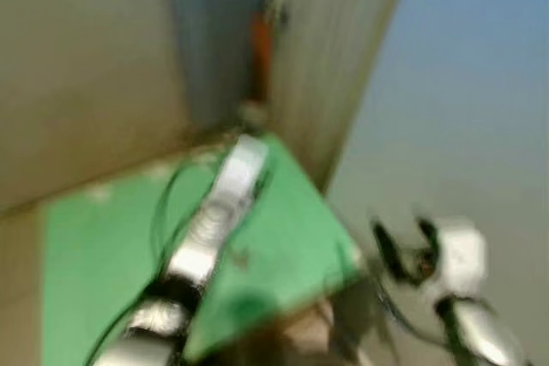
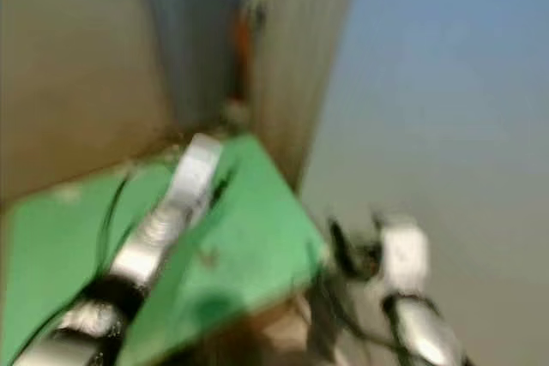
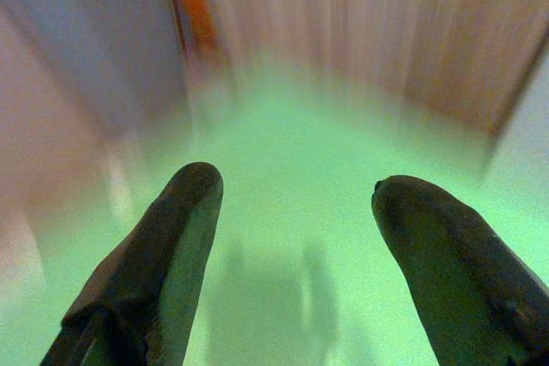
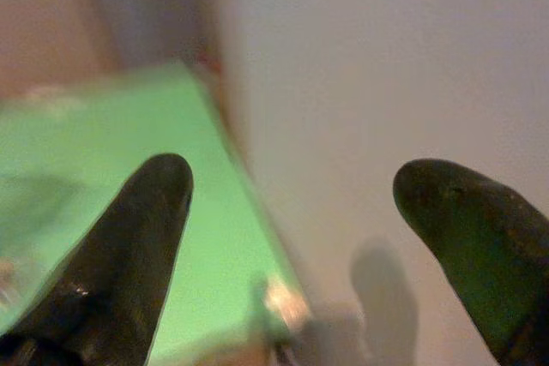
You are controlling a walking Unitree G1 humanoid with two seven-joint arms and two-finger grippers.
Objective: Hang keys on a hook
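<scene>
The pictures are blurred. The left claw [image 3: 292, 212] hangs wide open and empty over the green worktop [image 1: 292, 246], reaching toward the corner where an orange strip [image 1: 260, 49] (possibly the keys' strap) hangs upright. The right claw [image 4: 292, 203] is also spread, empty, beside the worktop's edge.

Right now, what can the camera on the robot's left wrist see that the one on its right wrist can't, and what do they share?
The left wrist view looks between the open left gripper across the green surface toward ribbed beige panelling, with a blurred orange strip in the corner.

The right wrist view has the open right gripper over the green surface's edge, with plain pale wall beside it.

Both show two spread black fingers holding nothing, and the same green surface. Everything is blurred; I cannot make out keys or a hook.
</scene>
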